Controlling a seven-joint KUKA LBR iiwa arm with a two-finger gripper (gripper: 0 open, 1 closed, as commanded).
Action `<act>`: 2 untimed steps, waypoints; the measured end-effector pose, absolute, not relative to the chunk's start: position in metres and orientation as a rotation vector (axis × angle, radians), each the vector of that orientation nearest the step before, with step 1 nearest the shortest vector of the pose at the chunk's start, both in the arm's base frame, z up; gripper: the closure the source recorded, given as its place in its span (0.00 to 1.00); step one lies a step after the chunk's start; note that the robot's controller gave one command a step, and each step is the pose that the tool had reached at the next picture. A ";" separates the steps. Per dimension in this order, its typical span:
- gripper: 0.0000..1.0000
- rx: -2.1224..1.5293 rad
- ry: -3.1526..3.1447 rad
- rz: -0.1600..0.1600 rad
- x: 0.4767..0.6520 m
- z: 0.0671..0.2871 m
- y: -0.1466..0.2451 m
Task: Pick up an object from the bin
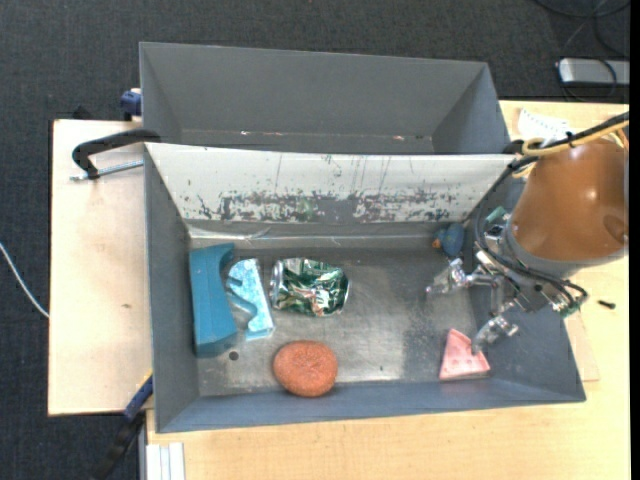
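- Nearest the front wall of the bin (170, 368) lies a round, rough orange-brown disc (305, 368), flat on the floor with bare metal on both sides.
- To its right, in the front right corner, a pink wedge (463, 358) sits close to the front wall; I read no lettering on it.
- My tool (460, 313) hangs just above and behind that wedge, its fingers spread apart with nothing between them. The nearer fingertip (484, 338) is right at the wedge's upper point; I cannot tell if it touches.
- The middle of the floor, between my tool and the crumpled can, is open.
- Farther back lies a crumpled green-and-silver drink can; its print is too creased to read.
- Beside it to the left are a pale blue pad (250, 298) and a teal block (208, 303) along the left wall, the two touching.
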State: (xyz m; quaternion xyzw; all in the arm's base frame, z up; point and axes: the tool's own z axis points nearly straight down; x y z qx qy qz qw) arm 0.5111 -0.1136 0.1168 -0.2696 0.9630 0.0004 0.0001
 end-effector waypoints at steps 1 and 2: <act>0.00 -1.088 2.942 -0.003 0.503 0.094 -0.117; 0.00 -1.321 2.854 0.002 0.498 0.076 -0.107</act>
